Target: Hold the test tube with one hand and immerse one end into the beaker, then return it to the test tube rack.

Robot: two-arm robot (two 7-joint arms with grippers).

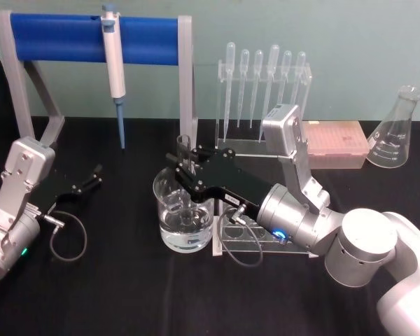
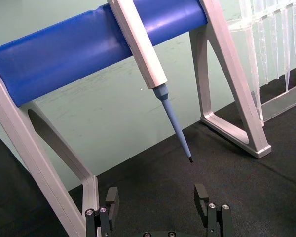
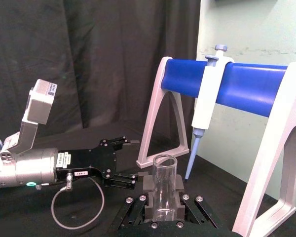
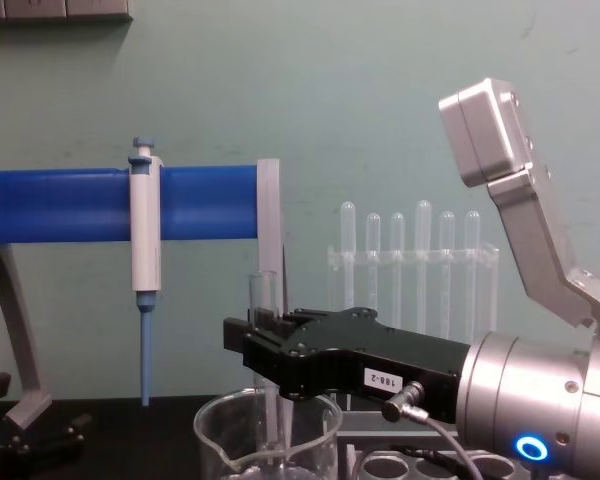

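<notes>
The right gripper (image 1: 187,170) is clenched on the test tube (image 1: 184,147), holding it upright over the beaker (image 1: 166,203) with the lower end down inside the glass. The left gripper (image 1: 92,177) rests well left of the beaker, jaws spread apart; the rack (image 1: 260,236) stands just right of it.

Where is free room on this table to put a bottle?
Free: the front strip of table between the left gripper and the beaker. Crowded: the centre, where the right gripper holds the test tube in the beaker beside the rack.
</notes>
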